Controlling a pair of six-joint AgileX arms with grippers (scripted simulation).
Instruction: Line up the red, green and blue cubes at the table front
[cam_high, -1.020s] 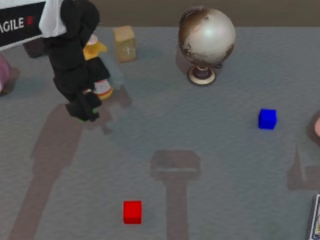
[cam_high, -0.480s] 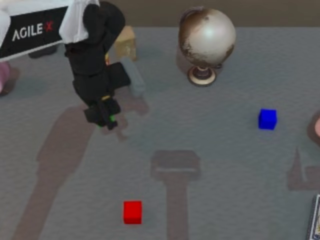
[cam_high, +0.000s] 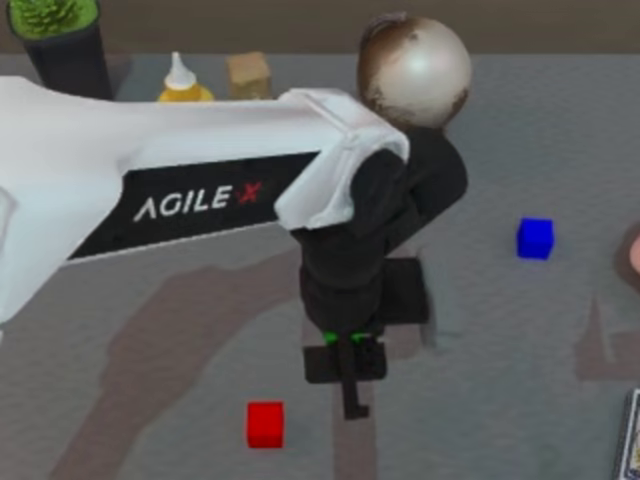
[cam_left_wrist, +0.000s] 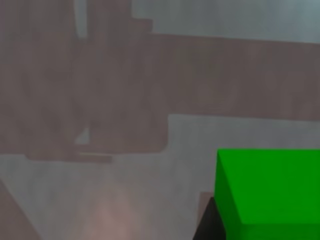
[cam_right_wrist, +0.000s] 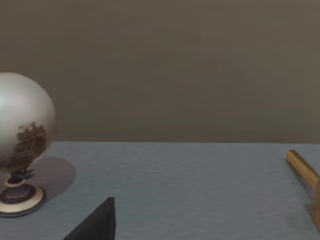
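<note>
Left gripper (cam_high: 345, 350) fingers clamp the green cube (cam_left_wrist: 270, 192) over the grey-blue table (cam_high: 500, 380) — dull brown wall (cam_right_wrist: 175, 65).

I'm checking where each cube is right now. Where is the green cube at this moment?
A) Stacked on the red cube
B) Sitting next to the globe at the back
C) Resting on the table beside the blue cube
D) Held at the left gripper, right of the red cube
D: the green cube fills the left wrist view close up, and the top view shows green at the left gripper, right of the red cube.
</note>
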